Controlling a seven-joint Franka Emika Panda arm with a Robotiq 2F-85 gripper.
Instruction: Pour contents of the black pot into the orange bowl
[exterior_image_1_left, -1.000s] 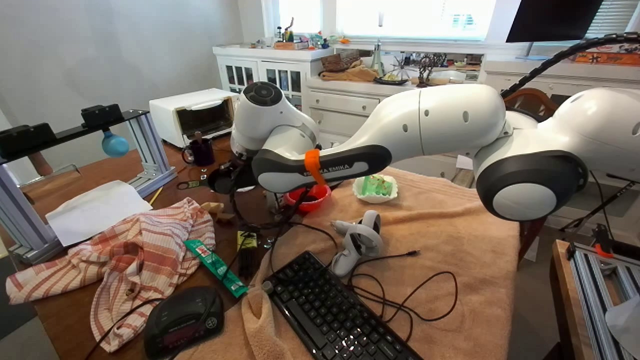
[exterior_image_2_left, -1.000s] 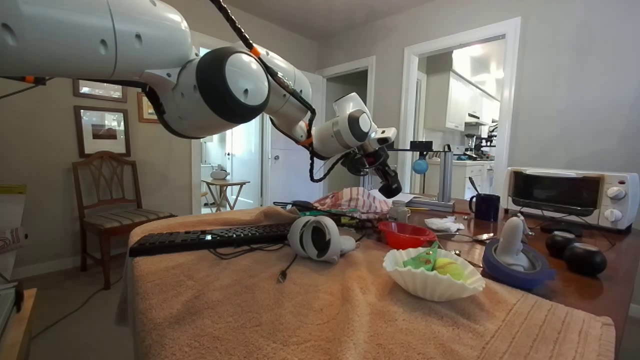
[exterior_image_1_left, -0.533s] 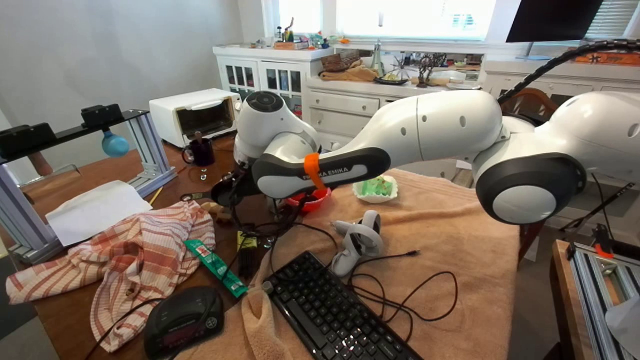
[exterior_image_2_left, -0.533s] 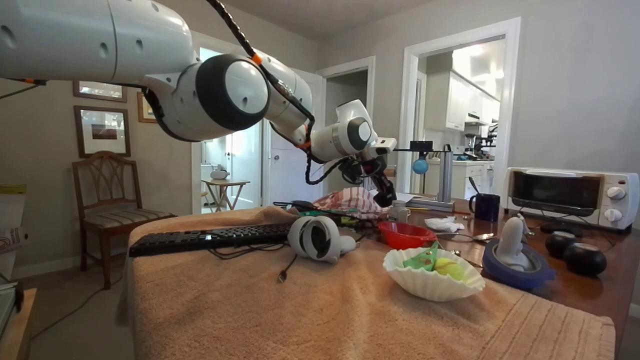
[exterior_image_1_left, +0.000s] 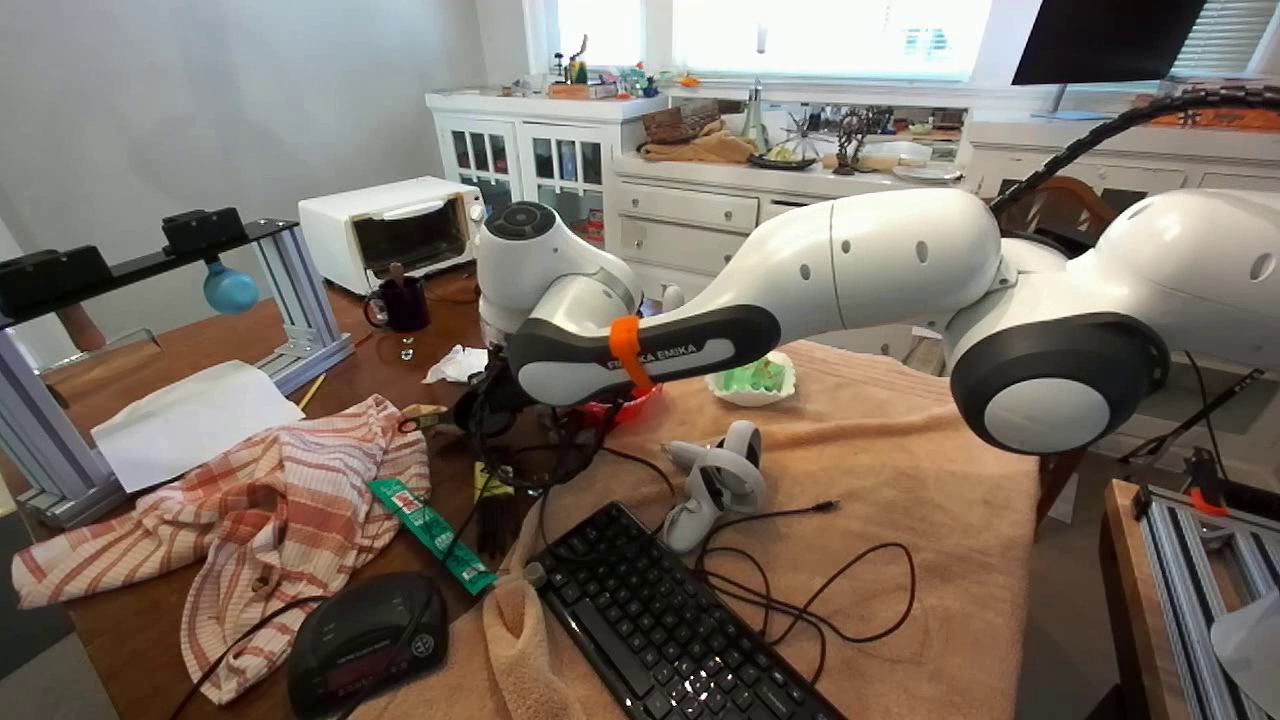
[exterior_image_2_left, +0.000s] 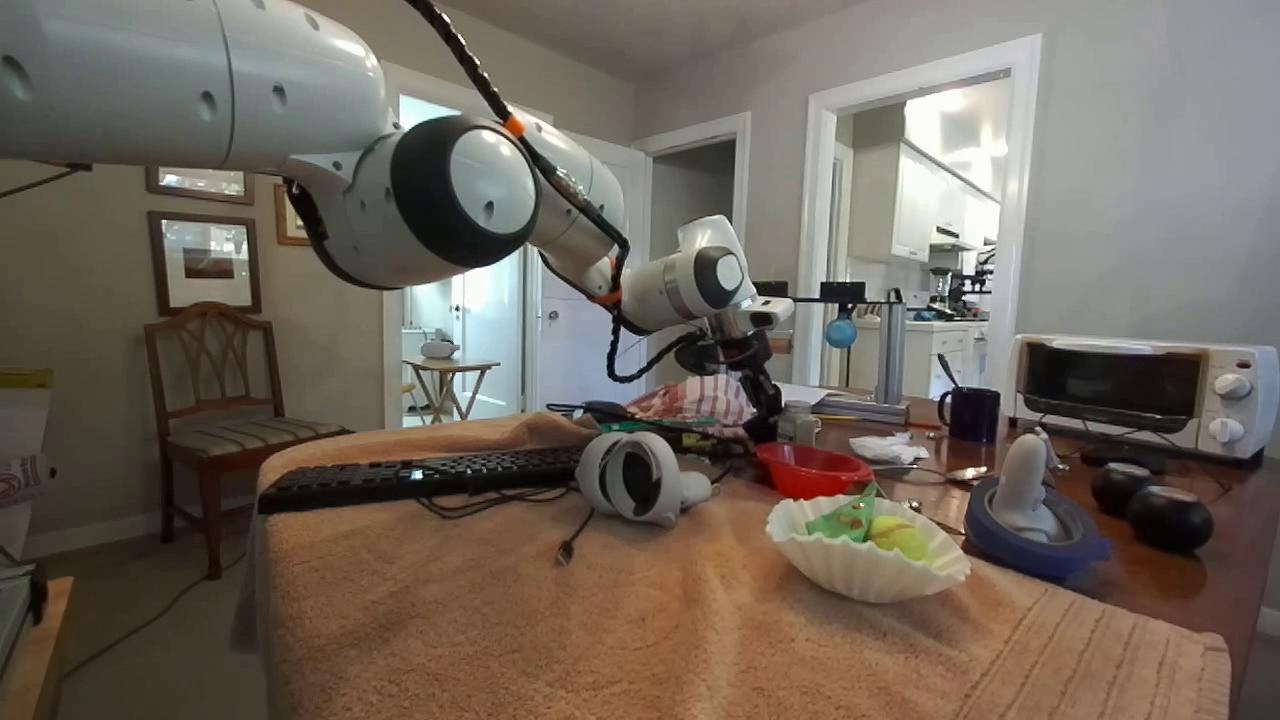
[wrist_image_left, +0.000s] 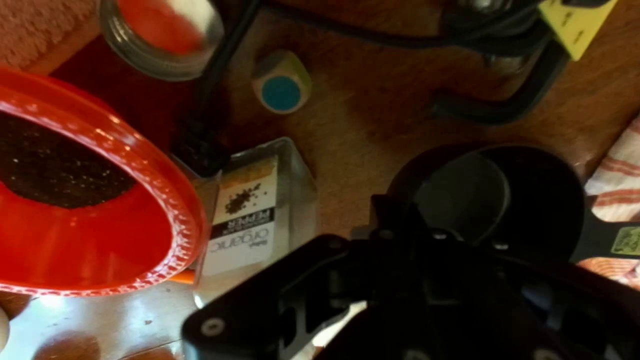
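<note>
Black pot (wrist_image_left: 492, 197) held lower now, tilt unclear.

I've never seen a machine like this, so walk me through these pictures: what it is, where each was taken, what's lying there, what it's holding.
The white machine is a robot arm, ending in a black gripper with two fingers. Both exterior views come from cameras standing apart from it; the close-up is taken from its wrist, looking past the gripper.

The wooden table is partly covered by a tan towel. Among the things lying there are a keyboard, a striped cloth and an orange bowl with something dark and speckled in it. Beside the bowl stands or lies a clear container labelled pepper.

The gripper is shut on the edge of a black pot. Whether the pot touches the table, I can't tell.
</note>
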